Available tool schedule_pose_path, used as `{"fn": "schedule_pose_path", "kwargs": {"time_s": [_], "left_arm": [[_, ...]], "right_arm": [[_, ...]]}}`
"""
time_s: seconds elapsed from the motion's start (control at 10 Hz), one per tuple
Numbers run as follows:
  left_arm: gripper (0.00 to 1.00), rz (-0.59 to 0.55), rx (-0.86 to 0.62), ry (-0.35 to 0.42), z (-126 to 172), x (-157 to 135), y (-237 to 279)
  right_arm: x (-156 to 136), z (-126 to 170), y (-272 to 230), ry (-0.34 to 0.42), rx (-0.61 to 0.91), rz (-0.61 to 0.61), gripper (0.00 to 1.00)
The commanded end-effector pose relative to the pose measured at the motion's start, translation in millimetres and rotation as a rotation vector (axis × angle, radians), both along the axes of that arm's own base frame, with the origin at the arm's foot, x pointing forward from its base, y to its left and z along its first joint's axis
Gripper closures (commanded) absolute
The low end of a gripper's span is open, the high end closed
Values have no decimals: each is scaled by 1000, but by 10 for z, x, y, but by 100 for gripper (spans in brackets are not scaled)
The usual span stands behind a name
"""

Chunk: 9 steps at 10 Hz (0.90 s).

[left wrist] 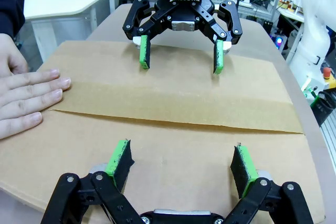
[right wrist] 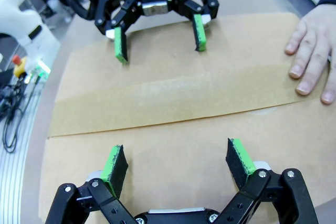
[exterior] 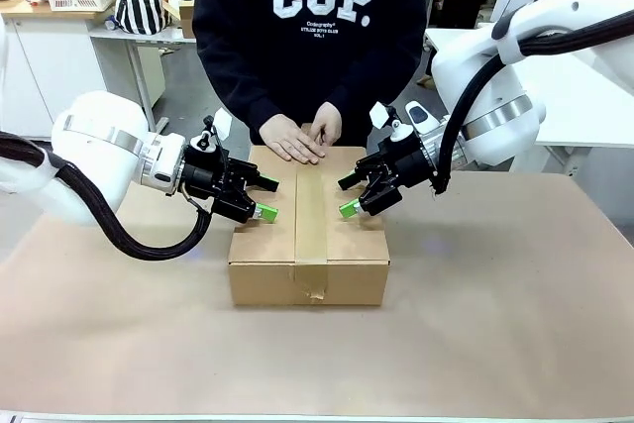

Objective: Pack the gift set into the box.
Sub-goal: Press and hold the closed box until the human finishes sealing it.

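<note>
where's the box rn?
Front view: the box sits mid-table, flaps shut, between the left gripper and right gripper, person's hands on its far edge.

White arms [exterior: 99,141], black cables, green-padded black jaws, ROBOTIQ lettering.

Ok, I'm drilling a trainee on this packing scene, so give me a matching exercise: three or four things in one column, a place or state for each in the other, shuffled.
Things:
1. large brown corrugated cardboard box
2. left black gripper with green pads
3. right black gripper with green pads
4. person's hands

States or places:
A. open, over the box's right flap
B. pressed on the far edge of the box top
C. flaps shut, tape strip along the seam
D. open, over the box's left flap

Pairs: 1-C, 2-D, 3-A, 4-B
</note>
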<state>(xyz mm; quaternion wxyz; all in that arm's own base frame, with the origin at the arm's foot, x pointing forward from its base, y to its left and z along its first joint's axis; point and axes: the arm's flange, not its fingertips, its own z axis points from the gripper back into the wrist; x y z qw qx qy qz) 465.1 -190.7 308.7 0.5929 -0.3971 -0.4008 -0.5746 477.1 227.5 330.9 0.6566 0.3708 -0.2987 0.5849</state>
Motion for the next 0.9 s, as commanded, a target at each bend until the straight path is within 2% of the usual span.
{"fn": "schedule_pose_path", "kwargs": {"time_s": [0.0,0.8], "left_arm": [[0,-2,7,3,-29,-10,3],[0,-2,7,3,-29,-10,3]], "right_arm": [[-13,-42,-2,-3,-9,-12,0],[-13,-42,-2,-3,-9,-12,0]]}}
